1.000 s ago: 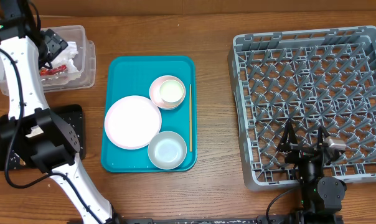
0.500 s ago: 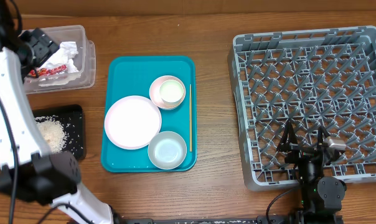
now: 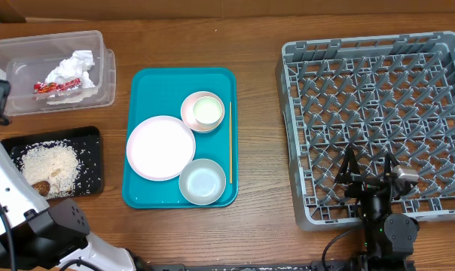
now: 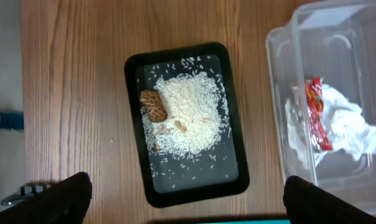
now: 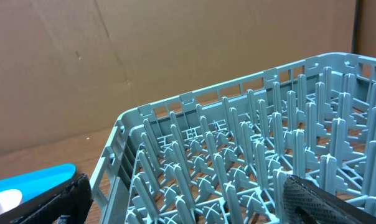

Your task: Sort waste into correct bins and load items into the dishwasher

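Nearest the robot, the right fingers (image 3: 349, 162) stand wide apart and hold nothing, hovering over the near edge of the rack (image 3: 378, 75). The rack's pegs carry no dish at all, so the loading half of the task is not yet begun.

All four items sit on the teal tray (image 3: 141, 83) in the middle of the table (image 3: 258, 226). The bowl (image 3: 203, 181) is at its near end, the plate (image 3: 160, 147) just beyond it to the left, and the dish (image 3: 190, 113) farther back with the cup (image 3: 208, 110) standing inside it. A thin wooden stick (image 3: 230, 143), perhaps a chopstick, lies along the tray's right side.

The waste half looks finished. On the left, the black tray (image 3: 92, 162) holds the rice (image 3: 50, 162) and the brown lump (image 3: 41, 186). Beyond it, the tub (image 3: 99, 45) holds the napkin (image 3: 73, 69) with the wrapper (image 3: 58, 86) lying against it. No scrap shows on the teal tray or on the bare table.

The left fingers (image 4: 63, 199) are spread fully and empty, high above the black tray and the tub and touching neither.

What is left, then, is to carry the bowl, plate, dish and cup across to the rack. The cup likely has to come out of the dish first.
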{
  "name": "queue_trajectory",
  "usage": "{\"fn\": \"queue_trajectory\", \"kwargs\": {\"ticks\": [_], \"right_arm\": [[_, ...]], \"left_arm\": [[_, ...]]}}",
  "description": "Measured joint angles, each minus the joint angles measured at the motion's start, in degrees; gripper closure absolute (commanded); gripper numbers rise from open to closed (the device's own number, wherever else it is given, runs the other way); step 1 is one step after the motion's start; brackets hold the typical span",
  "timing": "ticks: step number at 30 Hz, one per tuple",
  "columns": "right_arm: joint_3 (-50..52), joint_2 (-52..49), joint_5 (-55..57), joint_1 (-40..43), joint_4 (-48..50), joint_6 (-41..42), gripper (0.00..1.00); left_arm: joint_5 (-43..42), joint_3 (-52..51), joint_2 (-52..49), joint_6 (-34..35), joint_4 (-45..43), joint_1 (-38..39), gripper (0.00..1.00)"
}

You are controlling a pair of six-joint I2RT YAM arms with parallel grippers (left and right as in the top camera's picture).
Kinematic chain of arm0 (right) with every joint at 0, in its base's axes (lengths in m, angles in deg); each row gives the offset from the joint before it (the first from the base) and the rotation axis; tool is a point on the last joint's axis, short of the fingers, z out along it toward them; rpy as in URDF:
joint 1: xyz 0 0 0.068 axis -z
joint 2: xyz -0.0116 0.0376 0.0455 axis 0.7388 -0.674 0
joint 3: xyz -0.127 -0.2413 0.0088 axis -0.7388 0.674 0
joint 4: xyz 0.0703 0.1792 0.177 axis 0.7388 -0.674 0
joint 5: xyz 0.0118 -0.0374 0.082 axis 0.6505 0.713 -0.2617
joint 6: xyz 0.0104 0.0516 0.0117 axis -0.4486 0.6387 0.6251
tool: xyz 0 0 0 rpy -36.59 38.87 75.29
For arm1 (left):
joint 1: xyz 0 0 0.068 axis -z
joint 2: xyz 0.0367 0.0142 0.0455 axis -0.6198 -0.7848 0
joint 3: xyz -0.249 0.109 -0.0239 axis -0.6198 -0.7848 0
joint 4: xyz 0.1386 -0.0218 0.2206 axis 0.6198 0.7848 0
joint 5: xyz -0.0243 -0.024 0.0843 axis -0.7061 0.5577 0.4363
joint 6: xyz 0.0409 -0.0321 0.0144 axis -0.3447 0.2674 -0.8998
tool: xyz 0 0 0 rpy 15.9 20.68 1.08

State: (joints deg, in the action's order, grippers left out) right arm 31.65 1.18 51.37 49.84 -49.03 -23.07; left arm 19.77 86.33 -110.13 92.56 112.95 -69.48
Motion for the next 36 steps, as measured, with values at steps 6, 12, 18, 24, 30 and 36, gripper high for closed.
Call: {"fn": "queue_trajectory", "kwargs": {"ticks": [6, 12, 18, 24, 30, 36], "right_arm": [[0.0, 0.0, 0.0, 0.0, 0.0, 0.0, 0.00], [0.0, 0.0, 0.0, 0.0, 0.0, 0.0, 0.00], [0.0, 0.0, 0.0, 0.0, 0.0, 0.0, 0.00], [0.0, 0.0, -6.8, 0.0, 11.9, 8.0, 0.00], [0.0, 0.1, -32.7, 0.0, 18.0, 38.6, 0.00], [-0.2, 0.2, -35.9, 0.0, 31.7, 56.9, 0.00]], "left_arm": [[0.0, 0.0, 0.0, 1.4, 0.0, 0.0, 0.00], [0.0, 0.0, 0.0, 2.1, 0.0, 0.0, 0.00], [0.0, 0.0, 0.0, 2.2, 0.0, 0.0, 0.00], [0.0, 0.0, 0.0, 2.2, 0.0, 0.0, 0.00], [0.0, 0.0, 0.0, 2.2, 0.0, 0.0, 0.00], [0.0, 0.0, 0.0, 2.2, 0.0, 0.0, 0.00]]}}
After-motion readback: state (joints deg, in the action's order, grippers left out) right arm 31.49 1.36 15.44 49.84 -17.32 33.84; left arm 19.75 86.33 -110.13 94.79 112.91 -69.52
